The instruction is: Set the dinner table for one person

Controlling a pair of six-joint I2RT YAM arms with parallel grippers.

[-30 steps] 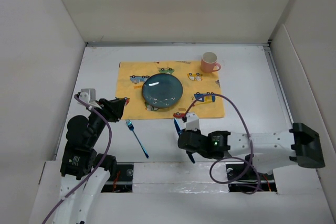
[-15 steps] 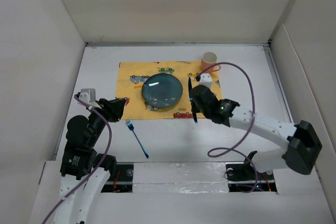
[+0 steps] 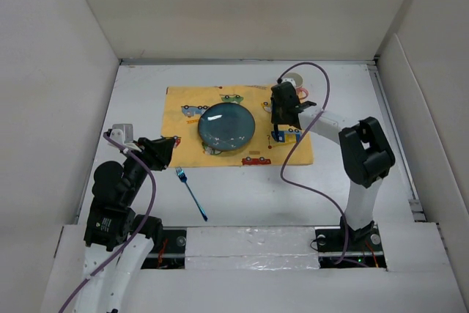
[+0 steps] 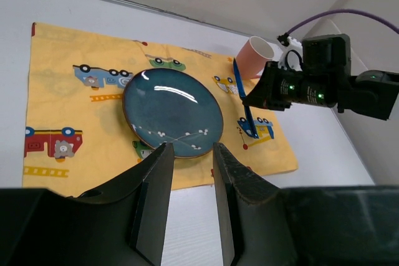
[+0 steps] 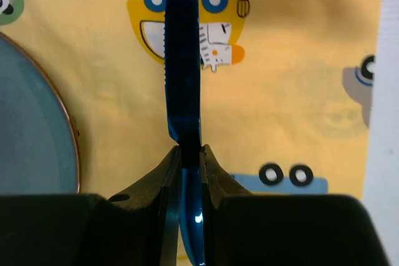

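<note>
The white dinner table (image 3: 352, 174) carries a yellow car-printed placemat (image 3: 183, 100) with a blue plate (image 3: 227, 124) in its middle. My right gripper (image 3: 278, 113) is shut on a blue knife (image 5: 182, 60) and holds it over the placemat just right of the plate, blade pointing toward the far side. The knife also shows in the left wrist view (image 4: 244, 103). A pink cup (image 4: 255, 55) stands at the placemat's far right corner, close behind the right gripper. A blue fork (image 3: 191, 194) lies on the table before the placemat. My left gripper (image 4: 191, 149) is open and empty, near the placemat's front left corner.
White walls enclose the table at the left, the back and the right. The right arm (image 3: 366, 152) stretches along the right side with its purple cable (image 3: 293, 174) looping over the table. The plate's rim (image 5: 73, 135) lies just left of the knife.
The right gripper carried the knife from the table's near edge up over the placemat, to the right of the plate near the cup. The left arm has not moved.
</note>
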